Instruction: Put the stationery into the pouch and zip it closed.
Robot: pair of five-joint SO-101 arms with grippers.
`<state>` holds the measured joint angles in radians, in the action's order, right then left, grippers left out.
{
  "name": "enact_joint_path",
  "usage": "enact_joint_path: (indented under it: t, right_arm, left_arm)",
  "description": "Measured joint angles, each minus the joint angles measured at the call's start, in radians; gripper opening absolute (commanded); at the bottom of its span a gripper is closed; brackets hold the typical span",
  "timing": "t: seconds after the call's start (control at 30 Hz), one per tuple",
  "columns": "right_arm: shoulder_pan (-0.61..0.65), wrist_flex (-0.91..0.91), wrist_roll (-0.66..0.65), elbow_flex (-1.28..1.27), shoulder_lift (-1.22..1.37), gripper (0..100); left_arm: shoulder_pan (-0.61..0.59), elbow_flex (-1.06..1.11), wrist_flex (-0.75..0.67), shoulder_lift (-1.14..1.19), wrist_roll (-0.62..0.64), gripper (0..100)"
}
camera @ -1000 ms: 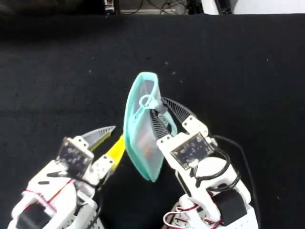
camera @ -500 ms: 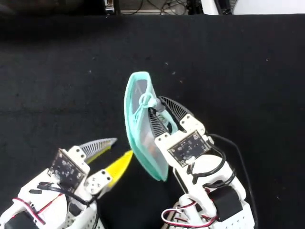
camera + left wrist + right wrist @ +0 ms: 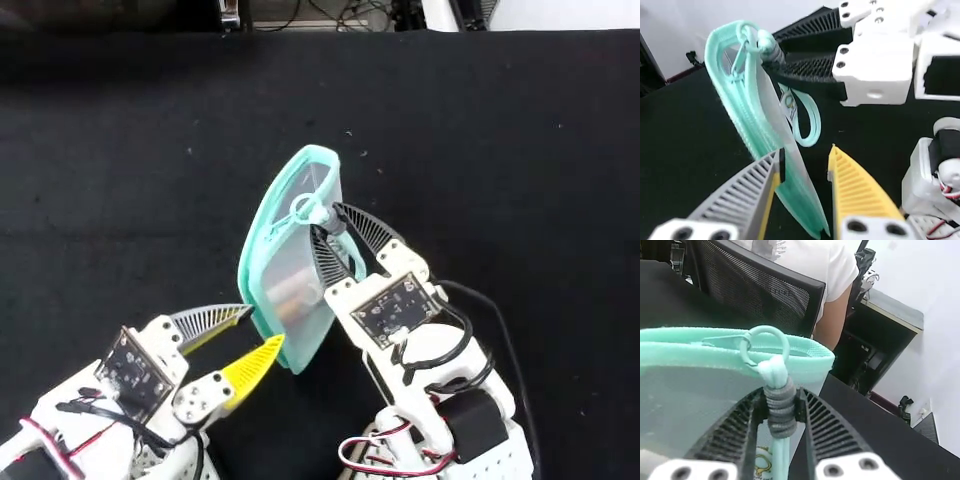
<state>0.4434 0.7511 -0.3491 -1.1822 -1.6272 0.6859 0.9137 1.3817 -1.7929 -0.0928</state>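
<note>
The teal pouch [image 3: 290, 262] hangs on edge above the black table, with pale stationery shapes showing faintly through its translucent side. My right gripper [image 3: 326, 224] is shut on the zipper pull cord [image 3: 781, 407], just below the ring [image 3: 765, 342] at the pouch's top [image 3: 715, 385]. My left gripper [image 3: 247, 338] is open at the pouch's lower end. The bottom edge of the pouch [image 3: 757, 135] lies between the grey finger [image 3: 747, 195] and the yellow finger [image 3: 855, 192], and the grey one touches it. The right gripper's black fingers [image 3: 810, 65] are farther off.
The black table [image 3: 480, 150] spreads wide on all sides of the pouch. Cables and equipment line its far edge [image 3: 320, 15]. Both arm bodies crowd the near edge, the right one [image 3: 430, 400] close beside the pouch.
The pouch's lower end has swung left, in between the left gripper's fingers. The left arm has drawn back toward the near edge. The right gripper keeps its hold.
</note>
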Motion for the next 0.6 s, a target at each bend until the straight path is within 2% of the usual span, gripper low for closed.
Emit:
enact_joint_path:
  t: [0.27, 0.6]
  right_arm:
    - [0.0, 0.0, -0.002, 0.0, 0.0, 1.2]
    - [0.0, 0.006, 0.0, 0.0, 0.0, 1.2]
  left_arm:
    - [-0.199, 0.017, -0.04, 0.0, 0.0, 17]
    - [-0.239, 0.055, -0.078, 0.0, 0.0, 20]
